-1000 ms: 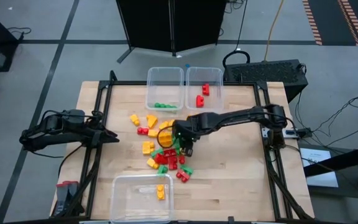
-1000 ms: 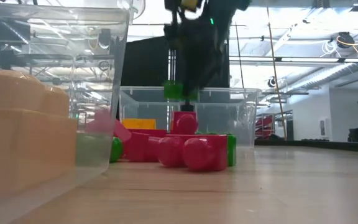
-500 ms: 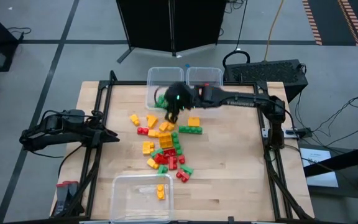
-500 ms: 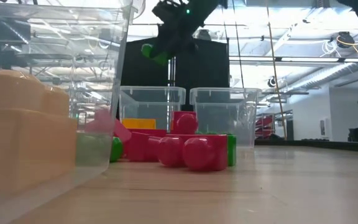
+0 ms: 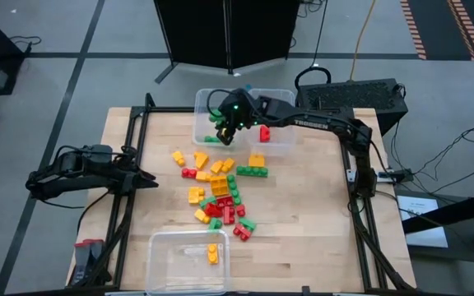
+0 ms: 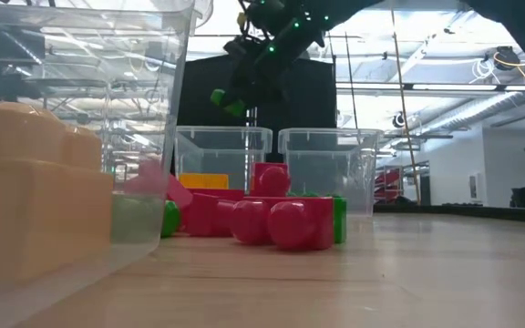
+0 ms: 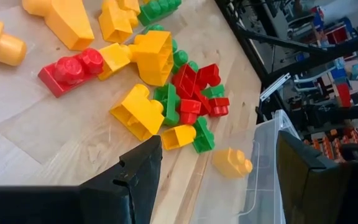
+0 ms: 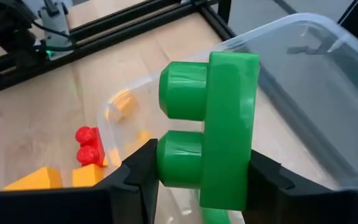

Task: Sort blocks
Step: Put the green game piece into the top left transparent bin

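Observation:
My right gripper [image 5: 225, 130] hangs over the far left clear tub [image 5: 206, 103], shut on a green block [image 8: 219, 124], which the low view shows as a green block [image 6: 224, 100] high above the tub rims. Other green blocks lie in that tub. The tub beside it [image 5: 280, 99] holds red blocks. A pile of red, green and yellow blocks [image 5: 216, 193] lies on the table's middle. My left gripper [image 5: 148, 182] waits open at the table's left side, above the wood; it shows in its wrist view as my left gripper [image 7: 219, 180]. My right gripper pinches the green block between its two fingers [image 8: 135, 180], which sit on the block's lower part, one by its studded face [image 8: 169, 165] and one on its opposite flat face. The fingers slant down toward the far left. The block is lifted clear above the tub.
A third clear tub [image 5: 161, 247] at the near edge holds a yellow block [image 5: 212, 253]. Black frame rails [image 5: 134, 140] run along the table's left and right sides. Bare wood lies to the right of the pile.
My right gripper has carried the green block up from the pile and toward the far edge and a little left, until it hangs over the far left tub. It has tipped from pointing nearly straight down to a slant. The block stays in the hold.

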